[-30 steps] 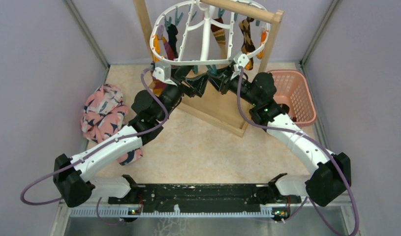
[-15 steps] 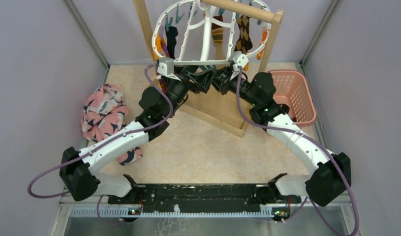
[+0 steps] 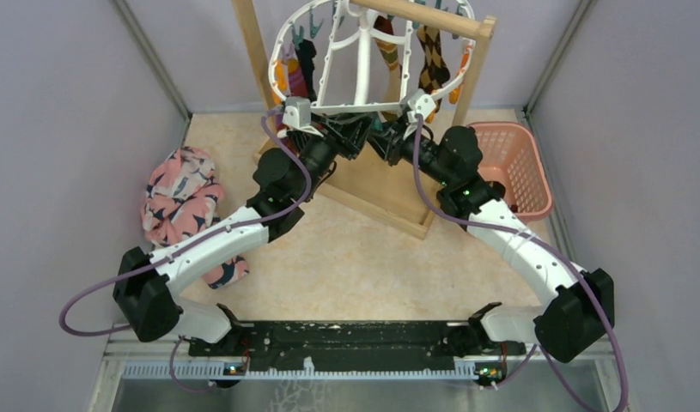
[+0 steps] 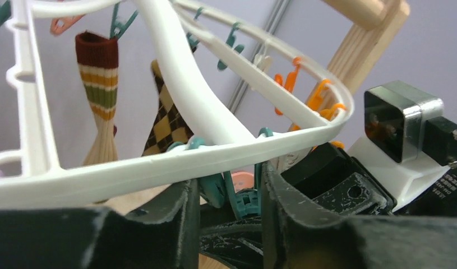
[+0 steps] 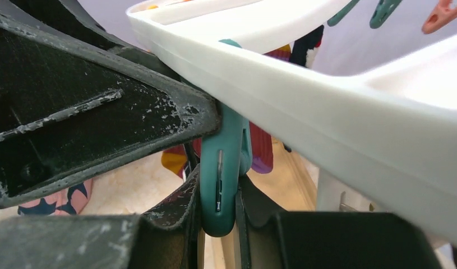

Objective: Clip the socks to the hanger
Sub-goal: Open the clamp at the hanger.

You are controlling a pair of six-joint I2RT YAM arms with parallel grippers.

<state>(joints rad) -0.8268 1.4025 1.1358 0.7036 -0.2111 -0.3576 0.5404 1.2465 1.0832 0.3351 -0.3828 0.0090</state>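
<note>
The white hanger (image 3: 355, 107) hangs from the wooden rack, and both grippers meet under its near rim. Several socks hang clipped to it: an argyle one (image 3: 432, 62), an orange-striped one (image 4: 100, 95), a black one (image 3: 306, 62) and a maroon-purple one (image 5: 265, 145). My left gripper (image 4: 229, 190) has its jaws pressed against both sides of a teal clip (image 4: 240, 196) below the rim (image 4: 158, 165). My right gripper (image 5: 217, 196) is shut on a teal clip (image 5: 221, 168) hanging from the rim (image 5: 327, 112). Neither gripper holds a sock.
The wooden rack's base (image 3: 389, 193) stands between the two forearms. A pink lattice basket (image 3: 511, 163) sits to the right of the right arm. A bundled pink bird-print cloth (image 3: 179, 196) lies at the left. Grey walls close both sides.
My left arm has moved right along the hanger's near rim toward the right gripper, and its jaws have narrowed onto the teal clip. The hanger shifted slightly. The right arm stayed put.
</note>
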